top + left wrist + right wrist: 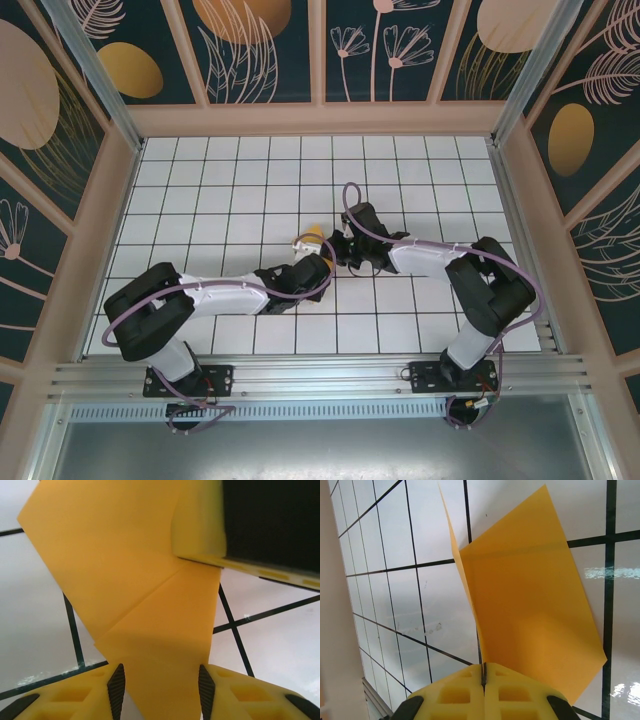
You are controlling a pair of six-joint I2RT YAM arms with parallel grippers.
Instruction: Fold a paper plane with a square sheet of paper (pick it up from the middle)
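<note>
At the middle of the white tiled table with dark grid lines (220, 180), the two arms meet over a thin orange-yellow sheet of paper (310, 238), which from above shows as a small bright scrap just beyond their tips.

The right gripper (483, 677) has its yellow fingers (455, 695) pressed together with no gap between them, and the sheet of paper is pinched in the seam. From that grip one layer rises edge-on towards the camera as a thin upright blade, while a wider flap spreads out to the right of it and slopes down over the tiles (a dark tile line shows faintly through the flap near its upper part).

In the left wrist view the sheet of paper (125, 570) is partly folded: a broad angled panel at upper left lies over a narrower strip that runs down towards the camera. The left gripper (161, 687) has its jaws apart, and the strip passes flat between the black pads (116, 690), its broad face towards the lens, so neither pad presses on a face of it. At upper right of the same view a yellow block backed by black, one finger of the right gripper, sits on the paper's edge where the panel and the strip meet
</note>
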